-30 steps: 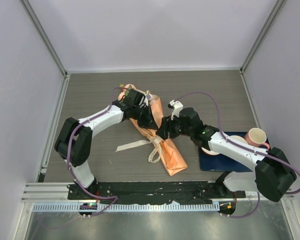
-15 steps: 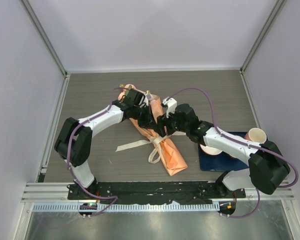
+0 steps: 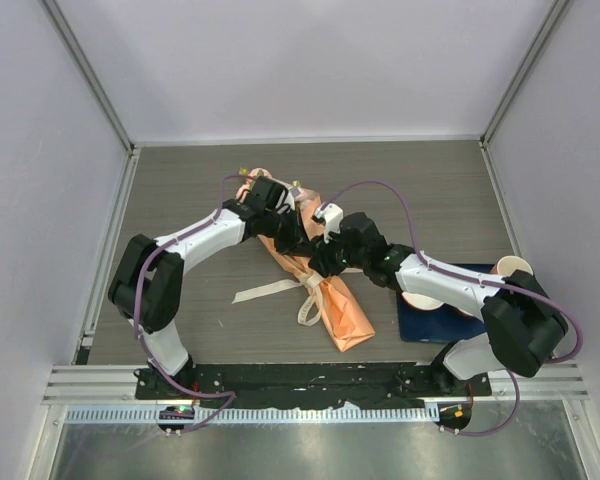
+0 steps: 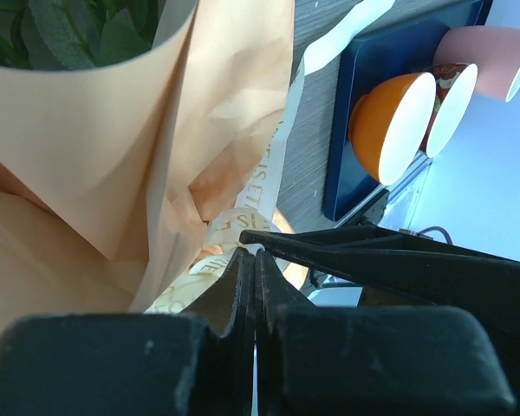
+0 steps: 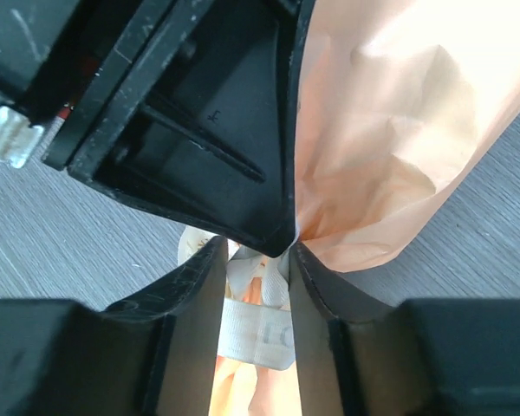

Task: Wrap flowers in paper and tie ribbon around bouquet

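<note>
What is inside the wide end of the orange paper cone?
Green leaves show inside the paper at its open mouth. Anything deeper in the cone is covered by the paper.

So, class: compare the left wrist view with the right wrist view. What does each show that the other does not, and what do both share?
Only the left wrist view: green leaves inside the wide end of the paper, plus the dark blue mat, an orange bowl, a patterned bowl and a pink cup. Only the right wrist view: the ribbon lying in the gap between the right claw fingers. Both: the salmon-orange paper and the cream ribbon.
</note>
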`<state>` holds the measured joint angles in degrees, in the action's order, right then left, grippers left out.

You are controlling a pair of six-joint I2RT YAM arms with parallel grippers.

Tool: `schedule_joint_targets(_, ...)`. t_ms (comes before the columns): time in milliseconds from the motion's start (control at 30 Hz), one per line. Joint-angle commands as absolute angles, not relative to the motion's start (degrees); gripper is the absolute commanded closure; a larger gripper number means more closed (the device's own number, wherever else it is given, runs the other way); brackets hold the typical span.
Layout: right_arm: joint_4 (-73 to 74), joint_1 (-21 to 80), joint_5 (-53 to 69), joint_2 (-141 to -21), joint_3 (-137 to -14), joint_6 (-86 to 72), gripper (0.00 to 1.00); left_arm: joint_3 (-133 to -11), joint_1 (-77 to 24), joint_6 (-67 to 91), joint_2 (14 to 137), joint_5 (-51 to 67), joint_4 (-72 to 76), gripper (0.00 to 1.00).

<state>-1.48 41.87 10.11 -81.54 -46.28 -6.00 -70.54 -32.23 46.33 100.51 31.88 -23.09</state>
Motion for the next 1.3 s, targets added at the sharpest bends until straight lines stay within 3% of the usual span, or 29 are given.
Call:
schedule_joint_targets(0, -3.17, 42.01, 8.52, -82.0, -47.99, -5.89, 0.64, -72.42, -31.99, 46.84, 99.32, 34.19, -21.18, 1.0)
schedule_joint_targets(100, -2.73, 42.01, 8.35, -82.79, -48.25, -6.24, 0.76, -72.16, -31.99, 46.41, 98.62, 34.1, -21.18, 1.0)
schedule_joint_targets(133, -2.55, 42.01, 8.09, -82.88, -48.16, -6.33, 0.84, -72.07, -31.91, 46.23, 98.35, 33.93, -21.44, 1.0)
schedule_joint_targets(233, -2.9, 42.01, 7.21, -82.79, -47.81, -7.38, 1.0, -70.93, -31.47, 45.62, 95.82, 32.26, -21.71, 0.77)
schedule_joint_targets(267, -2.9, 42.01, 7.12, -82.71, -47.73, -7.73, 0.99, -69.97, -31.29, 45.35, 94.41, 31.56, -21.54, 0.63)
schedule_joint_targets(300, -2.9, 42.01, 6.86, -82.71, -47.38, -8.34, 1.0, -68.39, -31.2, 44.74, 93.09, 29.29, -21.71, 0.57)
schedule_joint_targets(433, -3.6, 42.01, 5.1, -82.27, -46.41, -10.81, 1.0, -62.07, -31.2, 40.62, 83.78, 22.08, -23.38, 0.48)
schedule_joint_targets(467, -3.78, 41.92, 4.84, -82.18, -46.06, -11.42, 0.99, -58.22, -31.11, 40.34, 79.67, 20.58, -23.2, 0.35)
schedule_joint_targets(567, -4.48, 41.75, 4.39, -82.7, -45.97, -14.23, 1.0, -49.0, -33.82, 39.11, 70.45, 14.44, -21.98, 0.27)
schedule_joint_targets(633, -4.48, 41.48, 5.62, -83.05, -45.97, -15.72, 1.0, -43.62, -40.29, 38.85, 66.29, 10.14, -16.9, 0.26)
schedule_joint_targets(767, -4.92, 41.22, 6.85, -83.14, -45.97, -16.17, 1.0, -31.15, -53.68, 39.91, 59.07, -1.21, -5.21, 0.01)
schedule_joint_targets(933, -4.75, 40.87, 7.47, -82.18, -46.05, -16.0, 1.0, -30.06, -63.35, 32.53, 61.95, -10.1, -0.7, 0.0)
schedule_joint_targets(1267, -4.57, 40.69, 7.82, -81.74, -45.88, -16.61, 1.0, -39.72, -65.65, 24.7, 80.94, -13.18, -1.15, 0.04)
